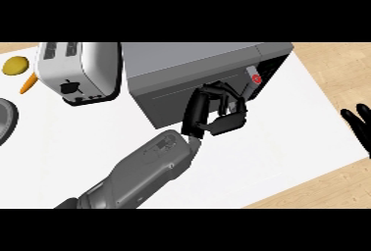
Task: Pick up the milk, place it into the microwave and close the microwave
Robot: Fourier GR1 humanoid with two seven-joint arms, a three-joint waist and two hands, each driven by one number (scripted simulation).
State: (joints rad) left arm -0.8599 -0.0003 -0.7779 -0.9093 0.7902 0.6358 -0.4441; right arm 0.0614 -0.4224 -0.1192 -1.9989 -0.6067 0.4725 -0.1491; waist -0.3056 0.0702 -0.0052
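Observation:
The grey microwave (pixel 181 63) stands at the back middle of the white counter (pixel 290 137), with a red button (pixel 255 77) on its right panel. Its door looks closed against the body. My left hand (pixel 210 115) lies against the door's front, its fingers stretched upward along the panel and the thumb sticking out to the right; it is open and holds nothing. At the right edge my right hand (pixel 358 122) rests open, fingers up. No milk shows anywhere in view.
A white toaster (pixel 76 68) stands just left of the microwave. Further left lie a yellow lemon (pixel 16 65) and an orange carrot (pixel 27 84). A grey round dish (pixel 6 120) pokes in at the left edge. Wooden floor lies beyond the counter's right edge.

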